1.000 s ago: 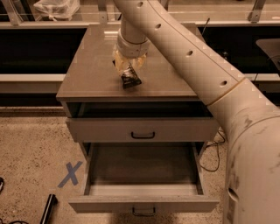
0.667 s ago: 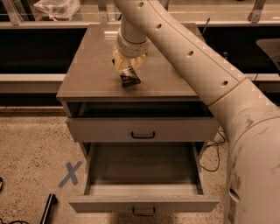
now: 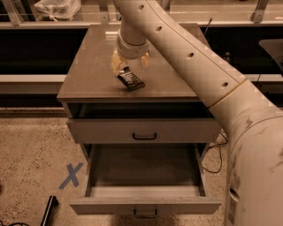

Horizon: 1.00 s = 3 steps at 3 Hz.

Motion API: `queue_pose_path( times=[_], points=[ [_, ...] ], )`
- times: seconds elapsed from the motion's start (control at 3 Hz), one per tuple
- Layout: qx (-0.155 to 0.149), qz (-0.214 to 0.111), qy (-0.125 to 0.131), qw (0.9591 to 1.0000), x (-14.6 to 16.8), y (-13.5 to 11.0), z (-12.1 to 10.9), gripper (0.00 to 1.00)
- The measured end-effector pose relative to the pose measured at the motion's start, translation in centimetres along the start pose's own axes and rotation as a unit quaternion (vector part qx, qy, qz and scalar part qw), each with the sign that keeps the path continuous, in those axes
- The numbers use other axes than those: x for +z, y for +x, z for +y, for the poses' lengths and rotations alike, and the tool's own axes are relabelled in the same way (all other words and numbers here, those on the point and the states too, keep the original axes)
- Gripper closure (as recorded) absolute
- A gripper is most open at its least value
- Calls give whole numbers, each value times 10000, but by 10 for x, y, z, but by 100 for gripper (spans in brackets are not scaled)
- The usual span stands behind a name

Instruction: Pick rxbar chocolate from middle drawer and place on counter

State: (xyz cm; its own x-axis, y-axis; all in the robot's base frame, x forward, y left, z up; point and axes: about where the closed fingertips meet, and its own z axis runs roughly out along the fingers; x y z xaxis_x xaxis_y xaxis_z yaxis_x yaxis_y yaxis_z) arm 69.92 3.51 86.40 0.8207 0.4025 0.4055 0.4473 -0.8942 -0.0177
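Note:
The rxbar chocolate (image 3: 131,80), a small flat black bar with pale lettering, lies tilted on the counter (image 3: 88,70) near its front middle. My gripper (image 3: 129,66) hangs at a tilt over the bar's upper end. Its pale fingers (image 3: 116,64) stand apart on either side of the bar, so it is open. The middle drawer (image 3: 141,176) is pulled far out below, its grey tray empty, with the small handle (image 3: 145,213) on its front. My white arm (image 3: 190,57) reaches in from the lower right.
A grey drawer front with a black handle (image 3: 144,136) sits between the counter and the open drawer. A blue tape X (image 3: 70,175) and a black object (image 3: 48,209) are on the speckled floor at left. A cable (image 3: 216,154) hangs at right. A plastic bag (image 3: 57,8) lies behind.

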Motion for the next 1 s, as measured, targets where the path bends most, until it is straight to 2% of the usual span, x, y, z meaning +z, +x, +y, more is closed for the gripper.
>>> queue_pose_path(
  times=[0.33, 0.67, 1.0],
  points=[
    [0, 14, 16, 10000, 1, 1, 0, 0],
    [240, 68, -1, 9997, -28, 10, 0, 0],
    [240, 68, -1, 9997, -28, 10, 0, 0]
  ],
)
